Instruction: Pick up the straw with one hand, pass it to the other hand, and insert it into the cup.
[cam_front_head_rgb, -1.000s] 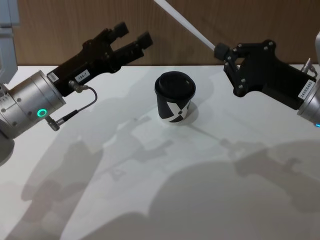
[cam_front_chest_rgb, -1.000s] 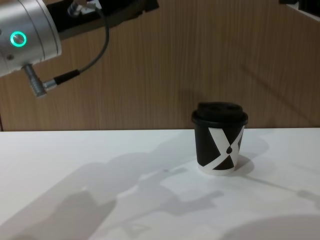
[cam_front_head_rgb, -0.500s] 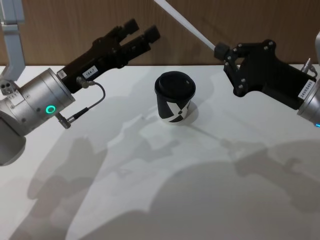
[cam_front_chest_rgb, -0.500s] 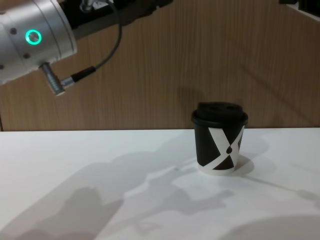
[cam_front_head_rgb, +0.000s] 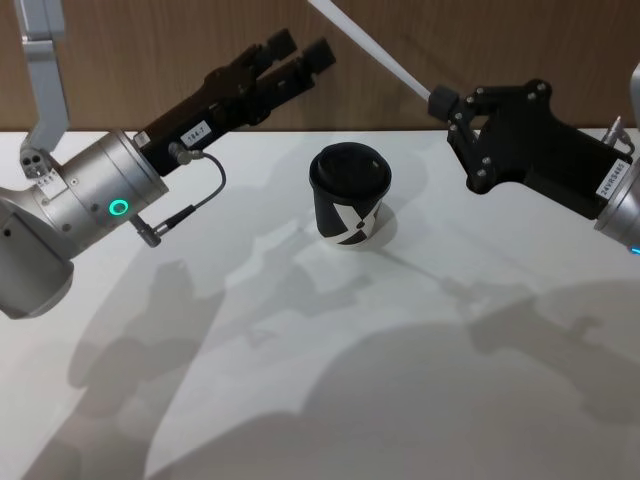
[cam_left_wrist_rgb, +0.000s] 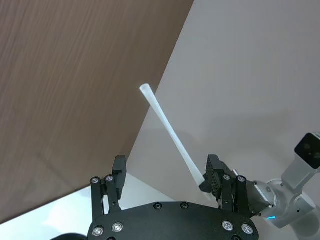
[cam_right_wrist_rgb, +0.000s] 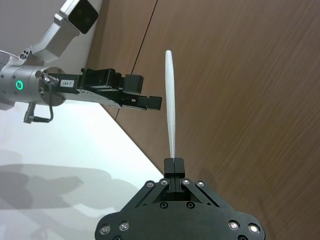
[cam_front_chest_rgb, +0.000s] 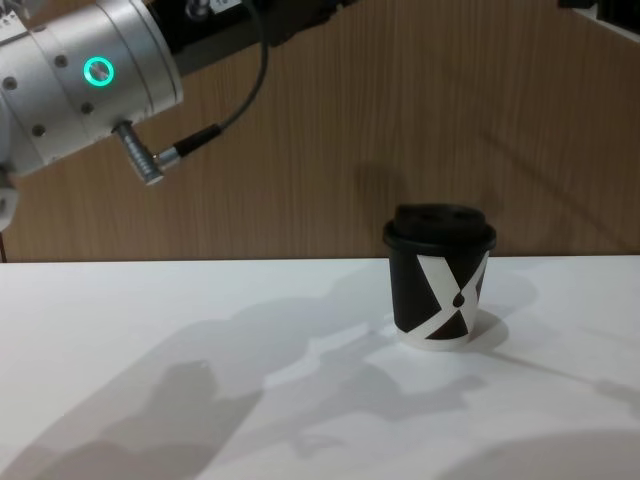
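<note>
see straw (cam_front_head_rgb: 372, 48) pinched at its lower end in right gripper (cam_front_head_rgb: 441, 102), jaws clenched tight on it. puts that gripper in the air above the tabletop's far right corner, close to the far edge. keeps straw off the table (cam_front_head_rgb: 300, 390) entirely, slanting up and left from the grip, crossing above the far edge and running out past the head view's top. reads straight and plain white in right wrist view, rising out of the closed tips in front of the wood wall (cam_right_wrist_rgb: 240, 75).

finds left gripper (cam_front_head_rgb: 300, 50) raised above the far edge, left of the cup (cam_front_head_rgb: 350, 195), aimed at the straw's upper half. has jaws released, spread apart, nothing between them. shows a clear gap between its tips and the straw in right wrist view, so near but not touching. shows green ring (cam_front_head_rgb: 119, 208) lit on the silver wrist behind it.

finds cup upright on the tabletop near the middle of the far edge, lid on, x mark facing the robot. sits below and between both grippers, well apart from each and from the straw.
</note>
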